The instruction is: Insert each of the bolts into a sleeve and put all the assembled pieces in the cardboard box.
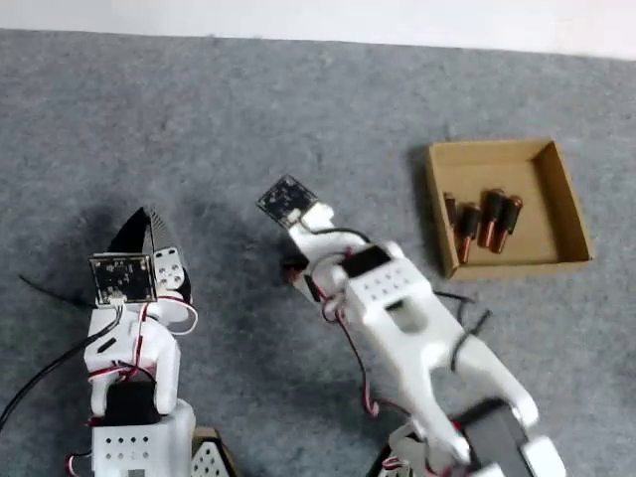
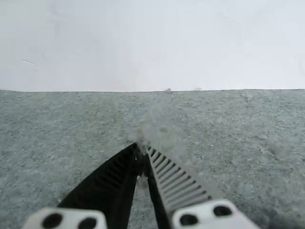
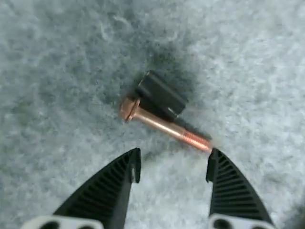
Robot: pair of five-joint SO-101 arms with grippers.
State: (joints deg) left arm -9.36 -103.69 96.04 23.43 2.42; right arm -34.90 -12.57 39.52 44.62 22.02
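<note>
Copper-coloured bolt [image 3: 162, 125] and black sleeve [image 3: 161, 97] lie touching on the grey mat [image 1: 298, 119]. The sleeve sits against the shank just behind the head and, as far as I can judge, the bolt is not threaded through it. The right claw [image 3: 174, 155] hangs directly over the pair, spread wide and holding nothing. For a clean pick I would close on one part alone, square across the bare shank. A bite that catches both would likely roll the sleeve away. The left claw [image 2: 141, 149] is pinched shut with nothing in it, at about 9 o'clock from the right wrist in the high view. It would have to open before it could take the second part.

At roughly 2 o'clock from that wrist sits the cardboard box [image 1: 566, 189]. At least three finished pieces [image 1: 487, 221] lie side by side toward its 9 o'clock wall.
</note>
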